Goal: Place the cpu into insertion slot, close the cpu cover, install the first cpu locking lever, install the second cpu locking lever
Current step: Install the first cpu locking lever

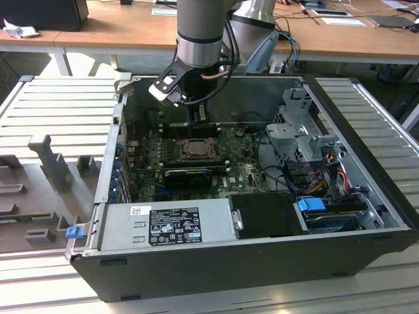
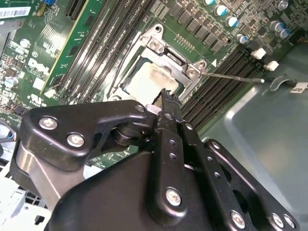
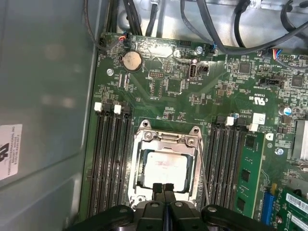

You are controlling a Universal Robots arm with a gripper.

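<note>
Silvery square cpu [image 3: 165,166] sits in the black-framed insertion slot [image 3: 141,168]; the grey metal cpu cover [image 3: 166,139] looks down over it. Your black pincer [image 3: 163,187] is closed and empty, tips at the socket edge. Lever step, I judge: 1 thin wire lever [image 2: 231,76] stands free and needs fine contact. Open black computer case [image 1: 262,261] on grey slatted table [image 1: 52,104], wooden tables [image 1: 98,33] behind.

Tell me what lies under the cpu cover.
The cpu shows through the window of the cpu cover. Its rim is hidden under the frame, anything beneath the chip too; the gripper blocks one edge.
</note>
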